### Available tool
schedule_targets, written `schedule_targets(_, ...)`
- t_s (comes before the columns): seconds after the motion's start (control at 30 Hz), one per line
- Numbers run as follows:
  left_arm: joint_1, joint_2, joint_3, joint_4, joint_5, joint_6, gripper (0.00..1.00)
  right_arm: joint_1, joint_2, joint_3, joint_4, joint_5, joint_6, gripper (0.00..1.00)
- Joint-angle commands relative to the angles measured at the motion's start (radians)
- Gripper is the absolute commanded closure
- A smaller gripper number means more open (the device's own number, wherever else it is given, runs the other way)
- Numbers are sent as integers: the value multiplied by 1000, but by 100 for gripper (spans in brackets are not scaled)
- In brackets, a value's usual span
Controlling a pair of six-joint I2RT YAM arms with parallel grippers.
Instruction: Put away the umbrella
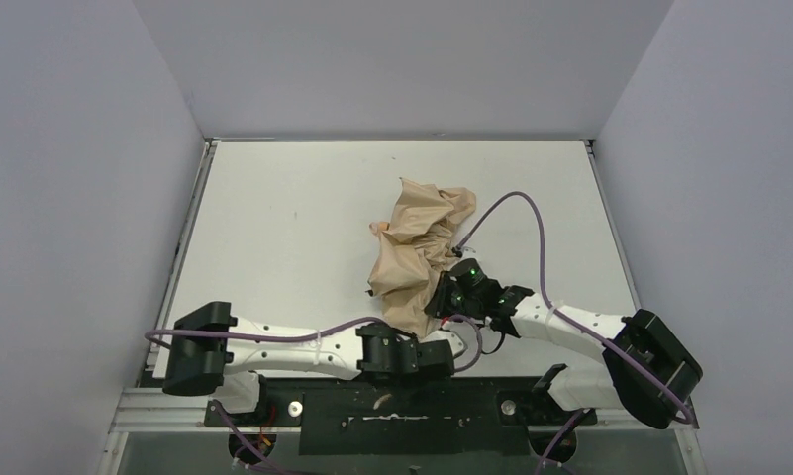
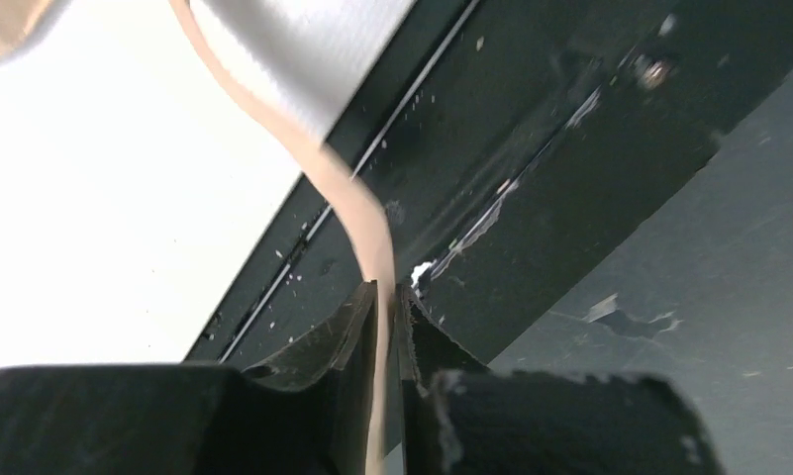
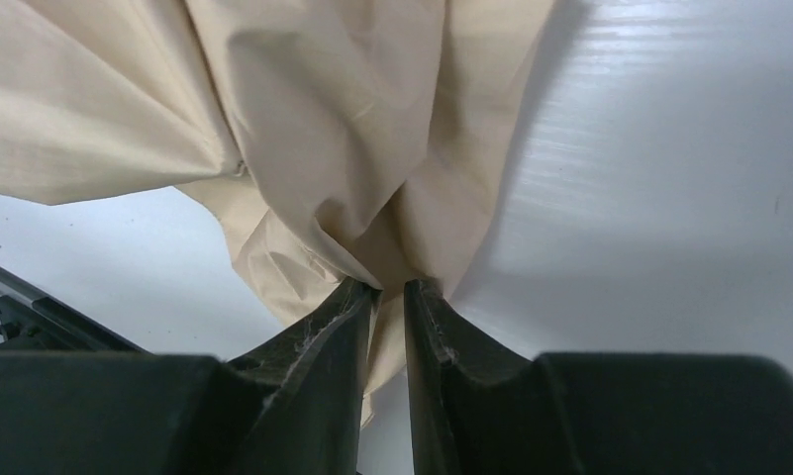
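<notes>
Looking down at the umbrella (image 1: 417,252): crumpled into a loose beige-tan heap near the middle of the white table (image 1: 273,228), a bit right of centre, with its near end reaching toward the 2 arms. Can't make out a shaft or handle under all that cloth. Thin matte fabric, full of creases and soft folds, almost papery from above.

Right gripper (image 3: 390,289) parked at the heap's lower right edge, slightly open at a bunched fold of the canopy fabric (image 3: 303,119). Cloth showing through the gap between the 2 black fingers (image 3: 323,336) and spreading out wide above them. Scuffed, scratched-looking inner faces on those.

Left gripper (image 2: 387,297) right at the near table edge, clamped together on the flat tan strap (image 2: 357,213). Just a narrow ribbon, curving up and away from the fingertips toward the top left corner of the wrist view. Behind it, a dark scratched mounting plate (image 2: 590,148) speckled with white flecks.

Also a glossy purple cable (image 1: 531,213) looping high over the right arm.
</notes>
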Motion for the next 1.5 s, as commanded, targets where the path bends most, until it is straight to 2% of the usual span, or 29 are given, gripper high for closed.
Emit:
schedule_targets(0.0,-50,62,57,-128,-61,29,87,-13,-30,-28,53,31,22,78)
schedule_targets(0.2,-53,26,37,-70,-43,56,70,-40,-66,-65,46,36,31,77)
schedule_targets(0.37,-11,-62,4,-7,-58,71,65,-52,-104,-65,-14,66,19,75)
schedule_targets(0.47,72,-124,-33,61,-30,75,63,-54,-144,-53,-68,89,1,72)
schedule_targets(0.6,235,-207,-108,191,84,89,59,-59,-220,-34,-139,90,-35,64)
schedule_targets(0.73,357,-253,-157,284,132,95,53,-61,-319,-18,-215,85,-54,52)
schedule_targets(0.9,499,-246,-168,358,198,104,53,-63,-380,-8,-284,86,-54,47)
schedule_targets(1.17,673,-206,-159,448,250,94,53,-63,-398,52,-312,75,-73,46)
schedule_targets(1.3,739,-184,-173,501,291,86,53,-49,-386,47,-289,40,-40,44)
schedule_targets(1.47,796,-179,-162,525,293,91,53,-34,-363,27,-256,70,-25,44)
